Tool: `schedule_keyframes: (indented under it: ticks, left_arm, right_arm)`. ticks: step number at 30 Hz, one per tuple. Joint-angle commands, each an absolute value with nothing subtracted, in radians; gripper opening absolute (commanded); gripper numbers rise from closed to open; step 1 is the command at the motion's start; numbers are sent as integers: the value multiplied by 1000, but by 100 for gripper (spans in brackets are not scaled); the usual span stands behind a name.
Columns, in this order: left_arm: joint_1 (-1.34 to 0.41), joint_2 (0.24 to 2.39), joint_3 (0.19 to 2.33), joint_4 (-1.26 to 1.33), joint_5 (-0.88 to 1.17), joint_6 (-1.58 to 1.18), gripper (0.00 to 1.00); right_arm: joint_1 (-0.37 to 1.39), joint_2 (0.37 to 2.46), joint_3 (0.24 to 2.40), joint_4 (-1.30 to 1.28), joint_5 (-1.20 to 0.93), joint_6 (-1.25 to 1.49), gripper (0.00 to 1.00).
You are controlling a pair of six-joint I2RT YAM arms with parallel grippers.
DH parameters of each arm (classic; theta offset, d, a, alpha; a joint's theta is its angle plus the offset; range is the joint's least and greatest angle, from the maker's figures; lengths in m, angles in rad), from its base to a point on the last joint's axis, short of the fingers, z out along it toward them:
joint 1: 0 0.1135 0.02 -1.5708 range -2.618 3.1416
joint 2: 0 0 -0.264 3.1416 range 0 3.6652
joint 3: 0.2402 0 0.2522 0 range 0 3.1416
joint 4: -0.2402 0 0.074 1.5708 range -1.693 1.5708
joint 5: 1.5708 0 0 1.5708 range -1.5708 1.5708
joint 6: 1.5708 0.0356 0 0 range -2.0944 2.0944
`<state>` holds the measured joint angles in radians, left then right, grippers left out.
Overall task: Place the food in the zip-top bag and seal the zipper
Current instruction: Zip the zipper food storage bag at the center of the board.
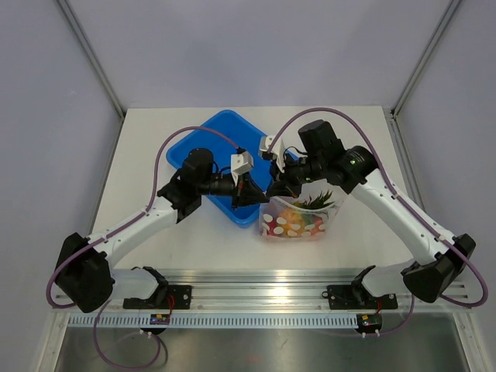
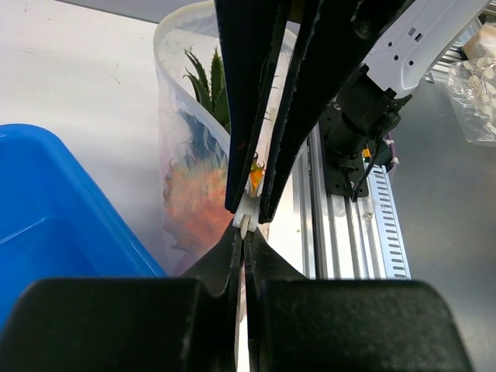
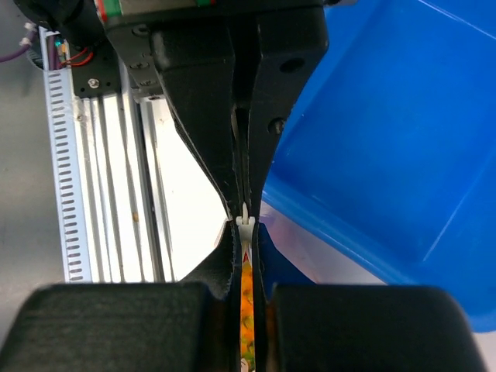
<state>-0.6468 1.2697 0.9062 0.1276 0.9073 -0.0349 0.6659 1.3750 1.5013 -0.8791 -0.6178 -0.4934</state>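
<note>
The zip-top bag [image 1: 298, 218] stands upright in front of the tray, with a printed lower half. Green pineapple leaves [image 1: 318, 200] show inside it, also in the left wrist view [image 2: 208, 81]. I cannot pick out the red fruits. A small white zipper piece [image 2: 246, 215] sits at the bag's top left corner, also in the right wrist view [image 3: 246, 218]. My left gripper [image 1: 253, 194] and right gripper [image 1: 276, 188] meet tip to tip there. The left gripper [image 2: 245, 234] is shut on the zipper edge. The right gripper [image 3: 245, 230] is shut on the small white zipper piece.
The blue tray [image 1: 213, 132] lies just behind and left of the bag; its wall is close to both grippers [image 2: 54, 209] [image 3: 387, 139]. A metal rail [image 1: 256, 291] runs along the near table edge.
</note>
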Motion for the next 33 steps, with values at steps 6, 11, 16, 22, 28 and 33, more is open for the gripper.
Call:
schedule_keyframes:
  ticks: [6,11,16,22,28,33]
  left_arm:
    - [-634,1197,899,189,845,-14,0]
    - [-626,1172,894,207,822,-26,0]
    - [-621,1143,900,218,764,-58,0]
    - [-620,1089,894,316,664,-156,0]
    - [-621,1085,956,422,635,-296,0]
    - [-620,1072,1011,445,594,-365,0]
  right_arm:
    - [672,1246,1396,-853,-514,-482,0]
    - [669,1217,1379,-882,-453,-446,0]
    - [670,1140,1355,-911,-387,-399,0]
    - [670,1023,1367,-1023,-284,-298,0]
    - [670,907,1407,-1077,-250,-247,0]
    - [670,833,1439,-1088,-236,-241,0]
